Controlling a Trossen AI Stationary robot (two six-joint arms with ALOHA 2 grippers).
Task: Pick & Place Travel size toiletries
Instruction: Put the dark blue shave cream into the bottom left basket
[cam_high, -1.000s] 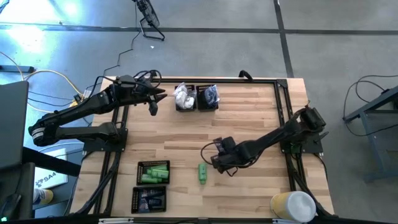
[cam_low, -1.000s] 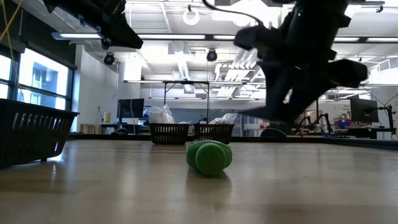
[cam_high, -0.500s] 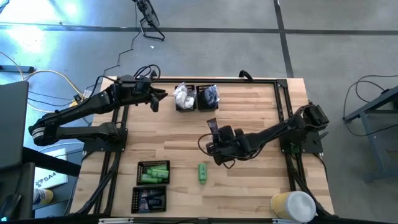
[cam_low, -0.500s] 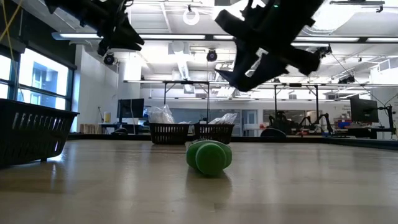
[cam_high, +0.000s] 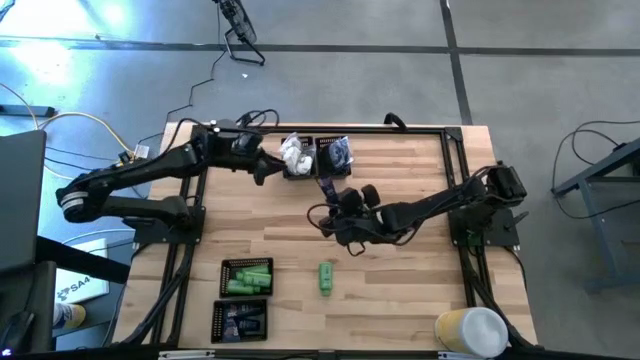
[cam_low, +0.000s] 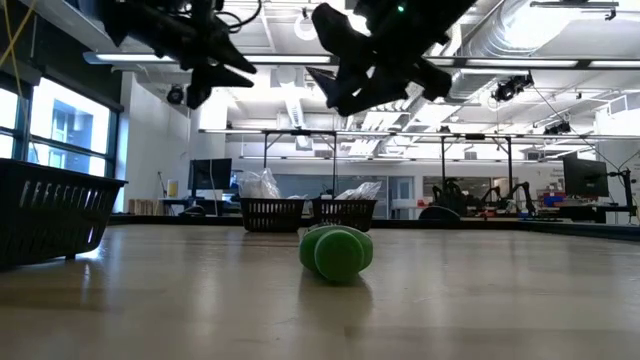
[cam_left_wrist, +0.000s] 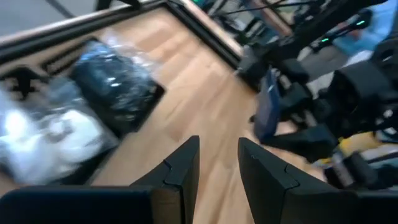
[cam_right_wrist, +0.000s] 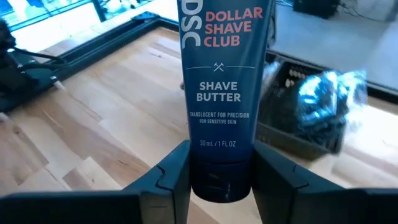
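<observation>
One navy shave butter tube, small, light, soft-walled and probably slick, is pinched at its stiffer cap end by the right pincer mid-frame above the tabletop; left pincer hovers empty, slightly parted.

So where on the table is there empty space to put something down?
The widest bare wood lies right of the loose green tube, toward the table's right edge. More lies between the two far trays and the two near trays, on the left side. The far edge is crowded: both trays, the left gripper, and the right gripper holding a navy tube.
</observation>
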